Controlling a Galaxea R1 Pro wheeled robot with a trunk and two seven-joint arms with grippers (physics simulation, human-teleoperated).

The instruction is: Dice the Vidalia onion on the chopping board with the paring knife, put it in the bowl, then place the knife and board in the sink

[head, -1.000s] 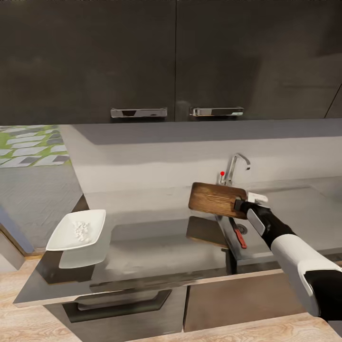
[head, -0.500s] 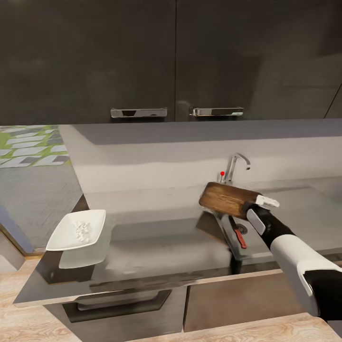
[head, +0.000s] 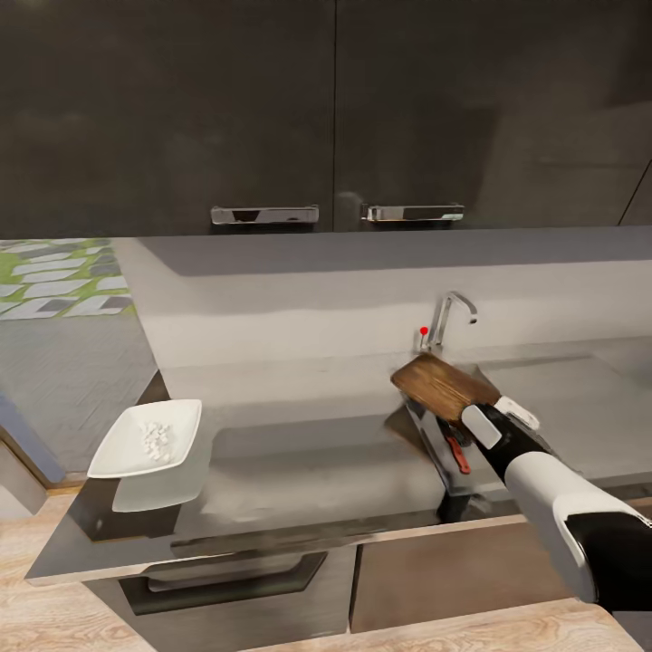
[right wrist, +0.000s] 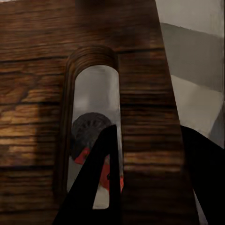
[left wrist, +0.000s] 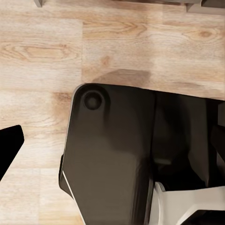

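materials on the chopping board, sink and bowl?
Chopping board: looks like dark-stained wood, visible grain. Sink: seemingly brushed stainless steel, grey with a soft sheen. Bowl: glossy white, ceramic or plastic, can't tell in a render.

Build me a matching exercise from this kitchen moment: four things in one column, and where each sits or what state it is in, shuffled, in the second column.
Things:
1. chopping board
2. paring knife
3. diced onion
4. bowl

States:
A. lying in the sink basin
B. standing at the left end of the countertop
C. held tilted over the sink by the right gripper
D. piled inside the white dish

Pairs: 1-C, 2-A, 3-D, 4-B
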